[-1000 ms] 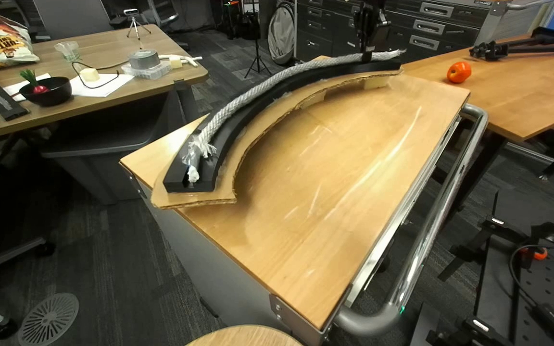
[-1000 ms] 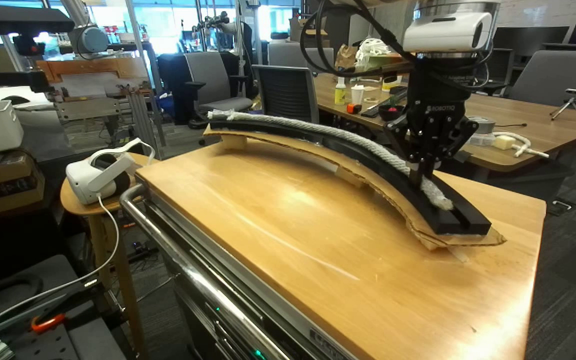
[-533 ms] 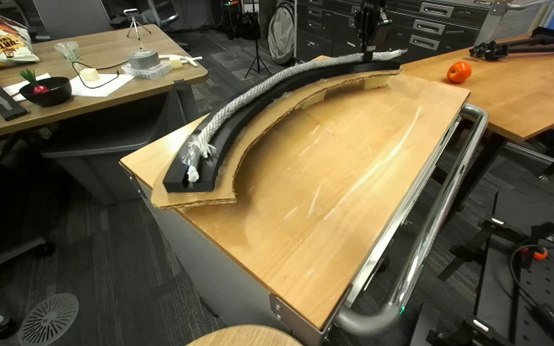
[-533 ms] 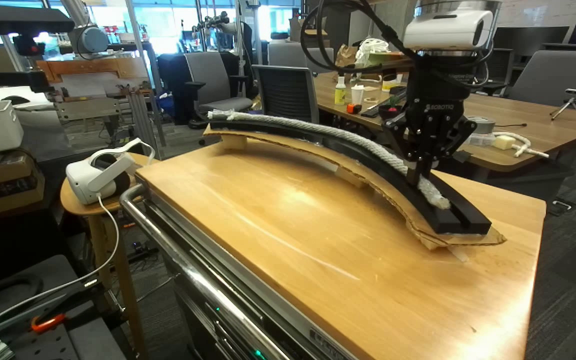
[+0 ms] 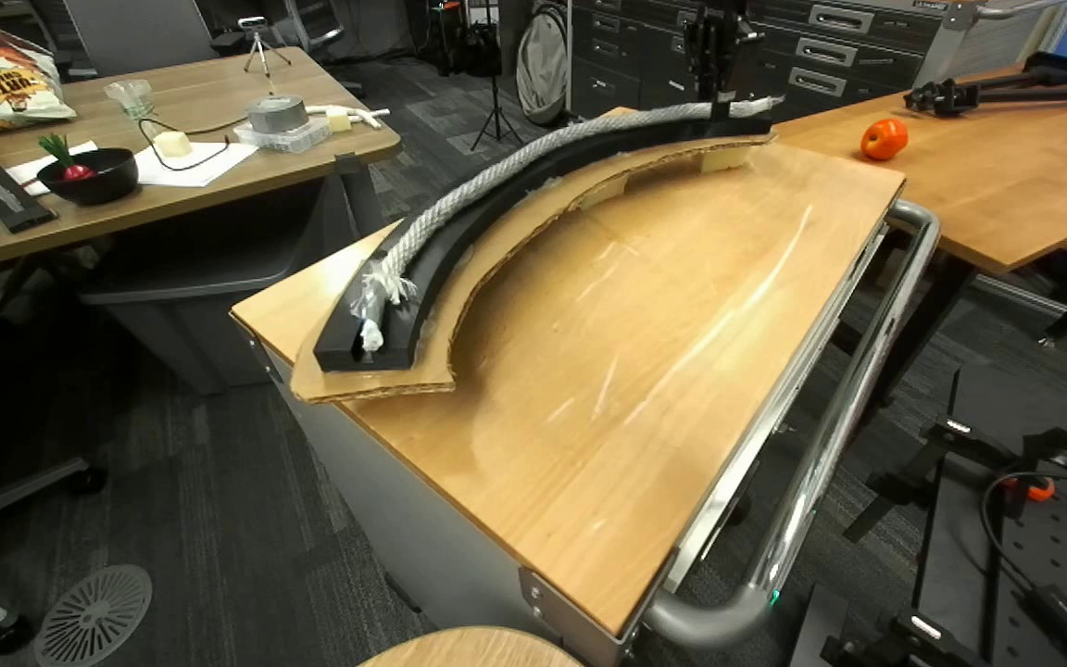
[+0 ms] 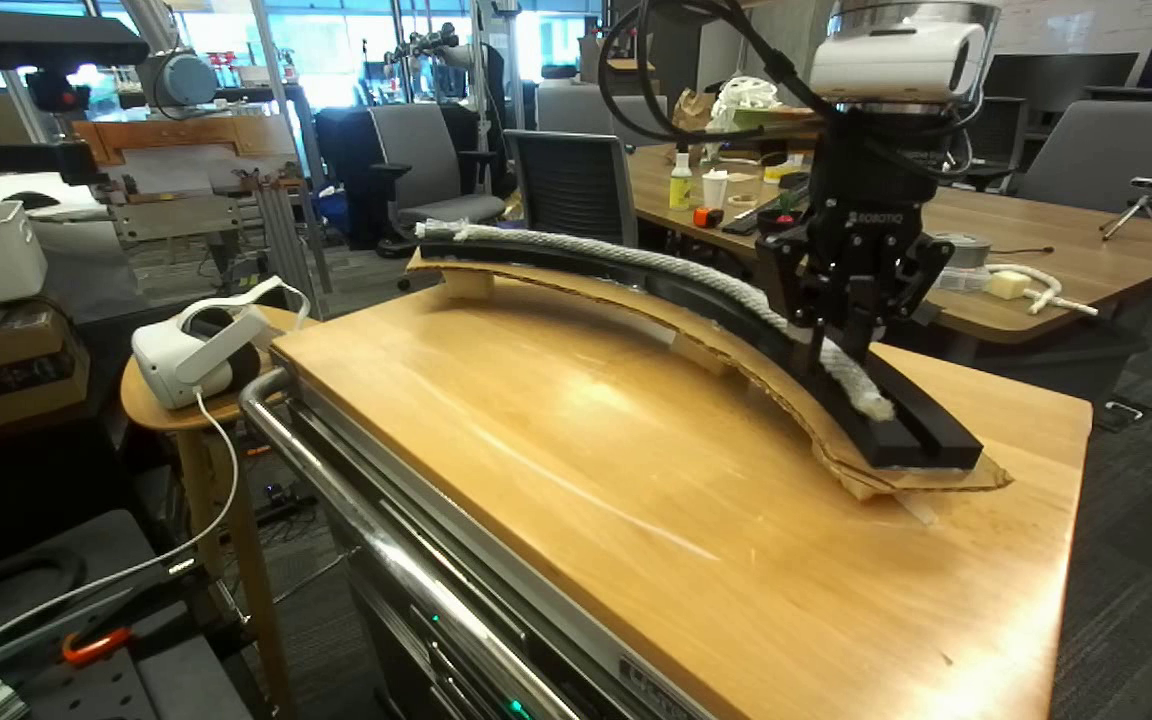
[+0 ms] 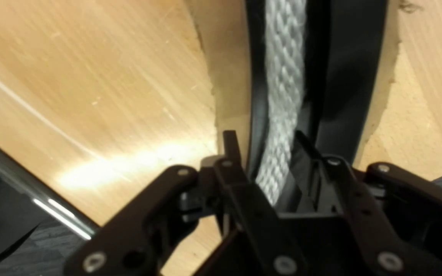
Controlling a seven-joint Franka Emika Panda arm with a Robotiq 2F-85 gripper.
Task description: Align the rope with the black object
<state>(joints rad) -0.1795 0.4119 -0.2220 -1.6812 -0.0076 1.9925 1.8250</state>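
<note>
The pale braided rope (image 5: 496, 173) runs along the top of the long curved black object (image 5: 459, 245) in both exterior views. Its frayed end sits in the groove at the strip's near tip in an exterior view. At the opposite tip, the rope's end (image 6: 874, 402) lies on the black object (image 6: 891, 440) beside the visible groove. Around the rope (image 7: 285, 65) near that end, my gripper (image 7: 264, 132) is down with its fingers apart. A gap shows on the left of the rope; the right fingertip is close beside it. How deep the rope sits there is unclear.
Cardboard (image 6: 766, 385) supports the black strip and juts out past its end. It rests on a wooden cart top (image 6: 556, 450) edged by a chrome handle (image 5: 830, 454). A headset (image 6: 201, 345) sits on a stool, and a brown table (image 6: 996, 230) stands behind.
The gripper's fingers have spread from being shut on the rope to standing open around it. The rope's end has shifted slightly left in an exterior view.
</note>
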